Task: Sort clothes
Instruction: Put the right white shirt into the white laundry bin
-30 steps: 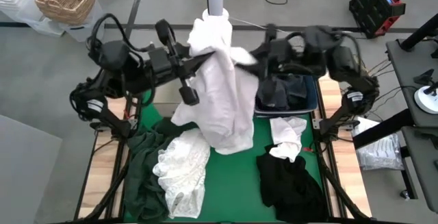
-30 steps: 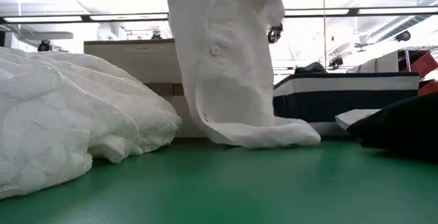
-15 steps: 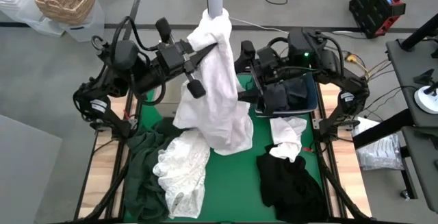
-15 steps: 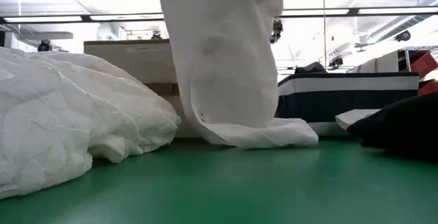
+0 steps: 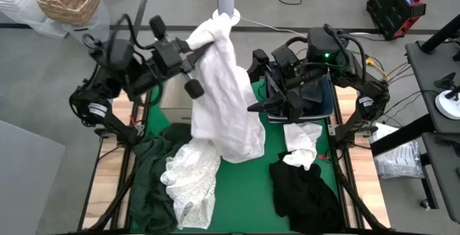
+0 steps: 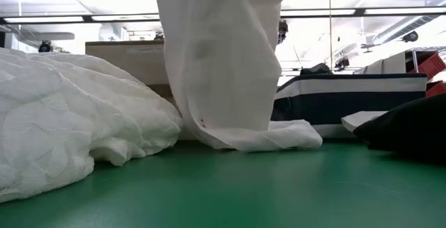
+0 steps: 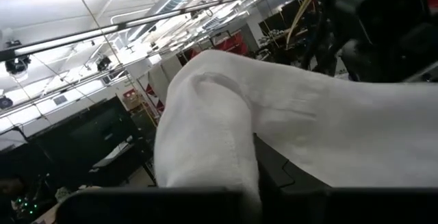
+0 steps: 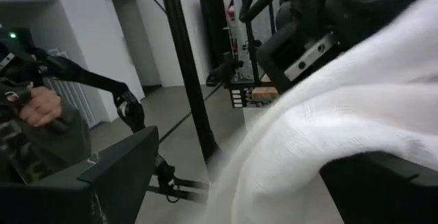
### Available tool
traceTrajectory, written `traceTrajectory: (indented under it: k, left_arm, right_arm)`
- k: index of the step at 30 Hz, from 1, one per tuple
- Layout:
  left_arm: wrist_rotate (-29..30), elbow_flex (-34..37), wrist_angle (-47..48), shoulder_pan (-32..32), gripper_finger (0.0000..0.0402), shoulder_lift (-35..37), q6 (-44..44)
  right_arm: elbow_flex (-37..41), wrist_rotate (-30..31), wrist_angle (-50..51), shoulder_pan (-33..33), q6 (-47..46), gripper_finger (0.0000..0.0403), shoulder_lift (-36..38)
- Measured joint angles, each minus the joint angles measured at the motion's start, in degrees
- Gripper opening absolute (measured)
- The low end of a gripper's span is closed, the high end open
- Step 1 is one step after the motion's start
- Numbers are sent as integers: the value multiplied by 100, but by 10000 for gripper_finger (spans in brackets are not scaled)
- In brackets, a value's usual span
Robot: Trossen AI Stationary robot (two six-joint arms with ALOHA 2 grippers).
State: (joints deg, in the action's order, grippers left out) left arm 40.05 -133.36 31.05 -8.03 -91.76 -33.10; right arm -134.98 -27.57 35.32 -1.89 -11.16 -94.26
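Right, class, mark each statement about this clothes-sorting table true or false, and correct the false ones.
1. The left gripper holds a white shirt up off the table. True.
2. The shirt's lower end rests on the green mat. True.
3. The right gripper is clamped on the shirt. False: it is open beside it.
4. The black garment lies inside the navy bin. False: it lies on the mat.

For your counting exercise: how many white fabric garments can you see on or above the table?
3. A white shirt hangs from the left gripper; a textured white garment lies front left; a small white garment lies beside the navy bin. Others may be hidden underneath.
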Motion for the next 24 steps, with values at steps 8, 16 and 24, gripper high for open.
traceTrajectory:
  k: [8,16,24]
  left_arm:
    - [0,0,-1,0,0,37,94]
    - [-392,0,-2,-8,0,-33,506]
    - [-1150,-9,-11,-11,0,-47,1176]
  right_arm:
    - [0,526,5,-2,-150,368,-104]
    - [0,1623,32,0,686,368,-314]
    - [0,2069,-717,-2,1307,368,-861]
